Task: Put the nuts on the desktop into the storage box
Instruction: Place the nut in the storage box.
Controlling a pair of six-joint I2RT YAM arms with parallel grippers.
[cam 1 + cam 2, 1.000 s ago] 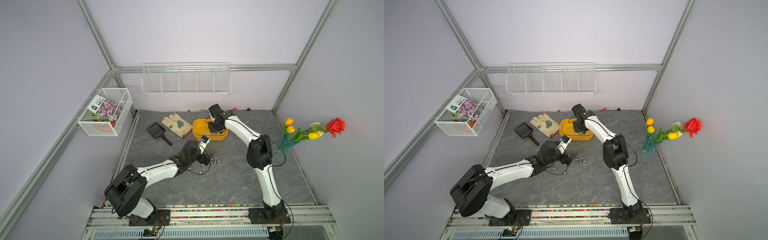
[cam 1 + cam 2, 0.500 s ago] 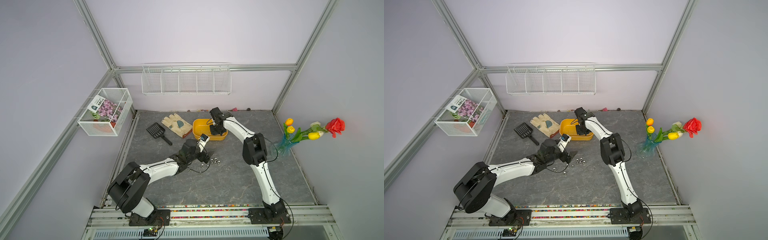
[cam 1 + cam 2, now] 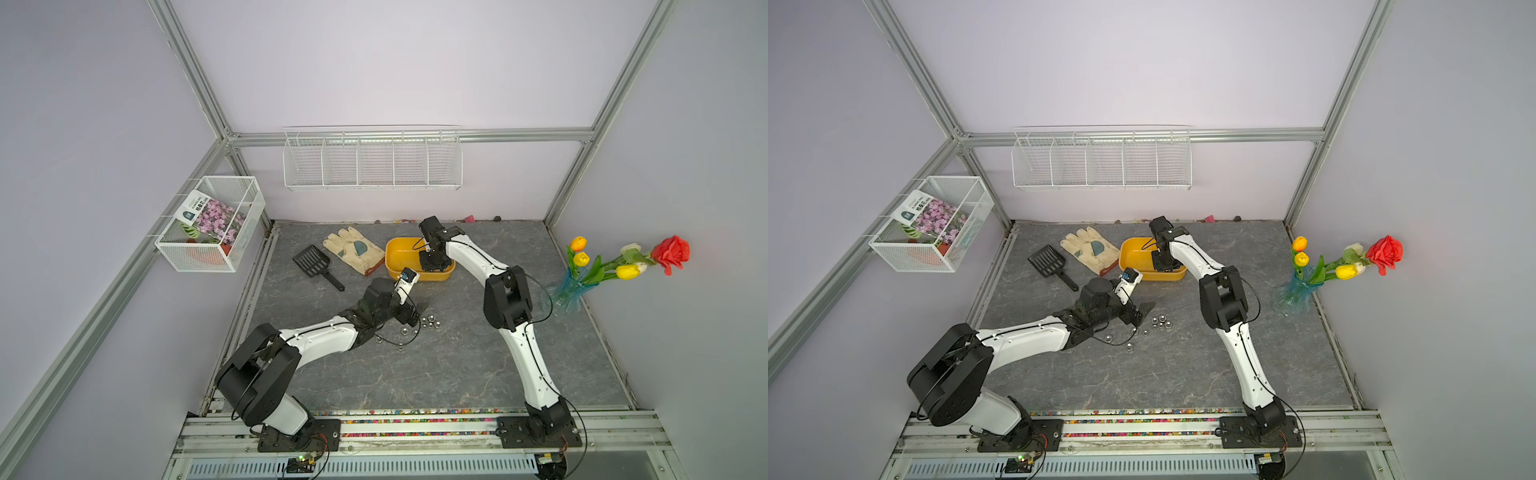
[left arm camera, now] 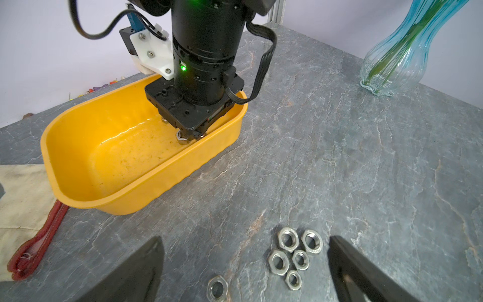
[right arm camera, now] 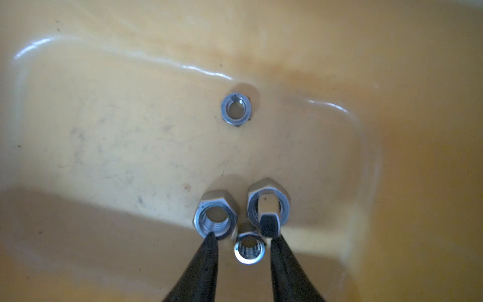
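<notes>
The yellow storage box stands at the back of the desktop. My right gripper reaches down into the storage box, open. One nut lies loose between its fingertips, beside several other nuts on the box floor. My left gripper hangs low over the desktop in front of the box, open wide. A cluster of several nuts lies between its fingers, nearer one finger, and a single nut lies apart.
A work glove and a black scoop lie left of the box. A blue glass vase with flowers stands at the right edge. A wire rack and a mesh basket hang on the walls. Coloured beads line the front rail.
The right gripper's jaws have parted inside the box, letting go of a nut. The left arm has barely moved and stays open.
</notes>
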